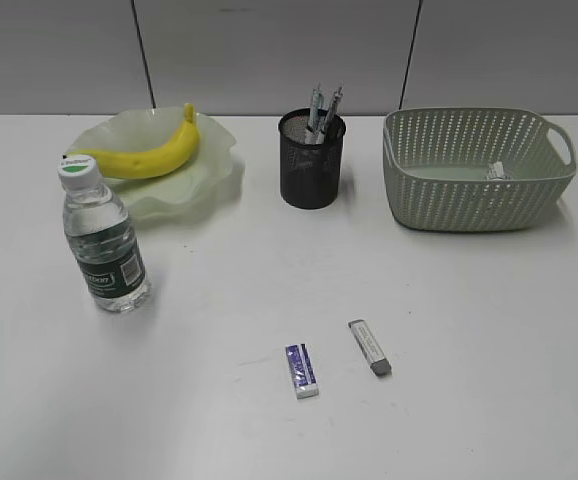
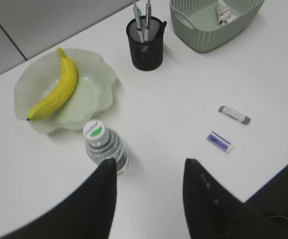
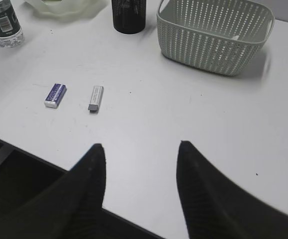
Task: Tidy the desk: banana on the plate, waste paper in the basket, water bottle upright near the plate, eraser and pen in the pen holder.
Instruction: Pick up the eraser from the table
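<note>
Done so far: the banana (image 1: 149,155) lies in the plate (image 1: 214,170), the water bottle (image 1: 102,240) stands upright just at the plate's 7 o'clock, pens sit in the pen holder (image 1: 311,160), and the waste paper (image 1: 497,171) is in the basket (image 1: 469,210).
Left to do: by my reckoning, only the erasers on the surface (image 1: 469,350).
Erasers: a blue-sleeved eraser (image 1: 302,370) and a slim grey-tipped eraser (image 1: 370,347) lie side by side, apart, at 6 o'clock from the pen holder and well short of it.
Long axes: both run roughly 11 to 5 in the exterior view.
Left pincer (image 2: 149,191): released, holding nothing, high above the table; erasers at its 2 o'clock.
Right pincer (image 3: 140,177): released, empty; grey-tipped eraser at its 11 o'clock, blue one farther left.
Nearer arm: the right looks closer and unobstructed, so I'd expect it to go first.
</note>
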Controlling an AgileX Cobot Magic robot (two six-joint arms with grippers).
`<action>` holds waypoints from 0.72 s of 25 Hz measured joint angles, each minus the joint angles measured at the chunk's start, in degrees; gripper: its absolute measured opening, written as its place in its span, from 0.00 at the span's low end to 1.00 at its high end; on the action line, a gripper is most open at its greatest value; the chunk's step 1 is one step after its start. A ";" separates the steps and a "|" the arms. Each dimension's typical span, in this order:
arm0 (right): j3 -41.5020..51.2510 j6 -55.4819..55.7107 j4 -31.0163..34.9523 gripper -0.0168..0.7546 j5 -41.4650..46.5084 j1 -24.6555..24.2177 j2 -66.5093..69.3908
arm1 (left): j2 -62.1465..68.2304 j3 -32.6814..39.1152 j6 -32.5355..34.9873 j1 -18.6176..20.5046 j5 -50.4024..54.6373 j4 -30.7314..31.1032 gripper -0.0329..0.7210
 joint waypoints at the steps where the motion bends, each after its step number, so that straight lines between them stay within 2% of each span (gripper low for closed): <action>1: 0.00 0.00 0.00 0.51 0.00 0.00 0.00 | -3.82 2.72 -0.05 0.00 0.16 0.00 0.48; 11: 0.00 0.00 0.00 0.51 0.00 0.00 0.00 | -35.15 32.91 -0.42 0.00 -0.64 0.11 0.48; 15: 0.00 0.00 0.00 0.51 0.00 0.00 2.70 | -42.26 40.67 -0.54 0.00 -2.63 0.17 0.48; 18: -0.66 -0.05 0.00 0.51 -1.20 0.00 8.73 | -44.74 42.06 -1.98 0.00 -3.67 0.90 0.48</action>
